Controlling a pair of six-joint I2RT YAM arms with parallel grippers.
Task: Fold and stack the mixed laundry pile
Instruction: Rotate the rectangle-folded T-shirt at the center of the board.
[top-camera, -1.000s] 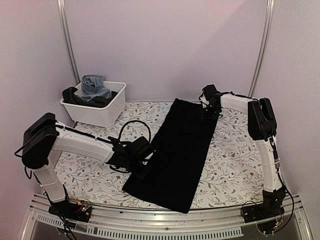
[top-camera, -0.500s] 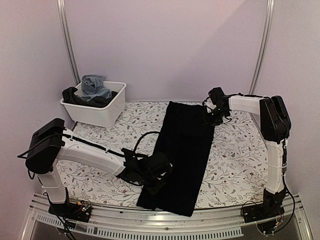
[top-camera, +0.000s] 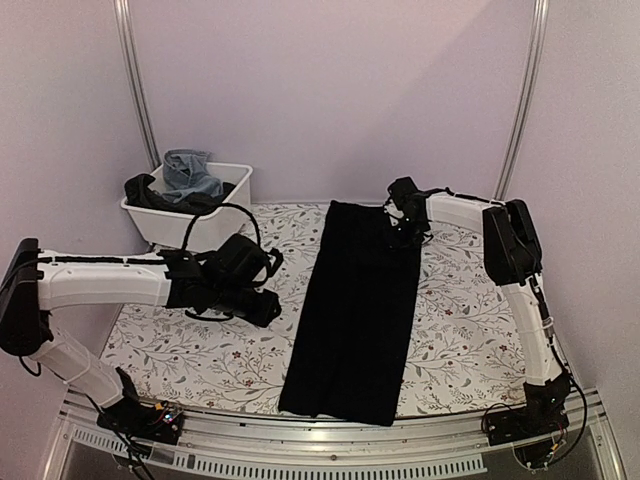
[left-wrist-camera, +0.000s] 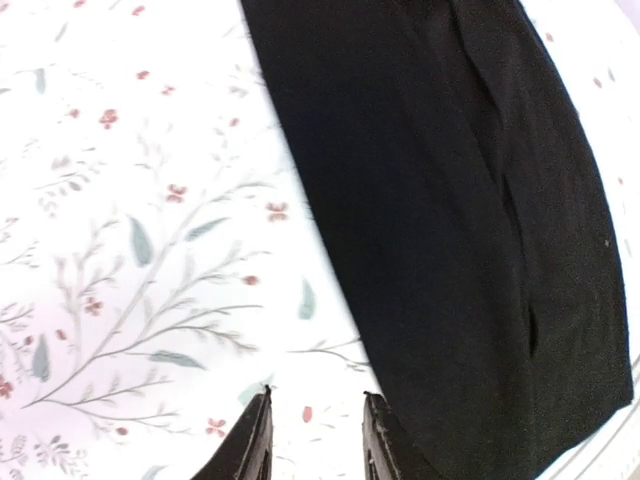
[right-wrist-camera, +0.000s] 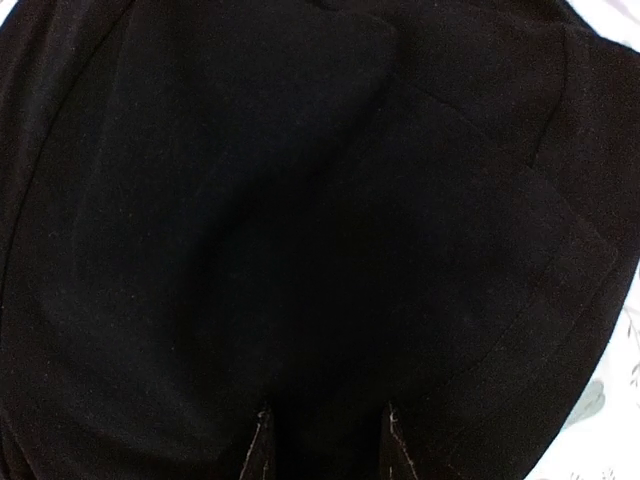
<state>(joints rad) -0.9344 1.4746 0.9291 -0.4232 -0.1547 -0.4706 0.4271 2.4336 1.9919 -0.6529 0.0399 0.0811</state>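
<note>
The left gripper (top-camera: 262, 302) has swung back left, off the black cloth (top-camera: 355, 310), which is now lying narrower, a long strip running from the table's (top-camera: 190, 355) near edge to the far side; that gripper is hovering over floral print beside the cloth, fingers (left-wrist-camera: 258, 440) parted and empty; farther off, the right gripper (top-camera: 402, 222) is sitting over the cloth's far right corner, pinching or not I cannot tell; far left, the white bin (top-camera: 222, 228) is holding denim jeans (top-camera: 188, 172) and dark clothes (top-camera: 148, 193).
</note>
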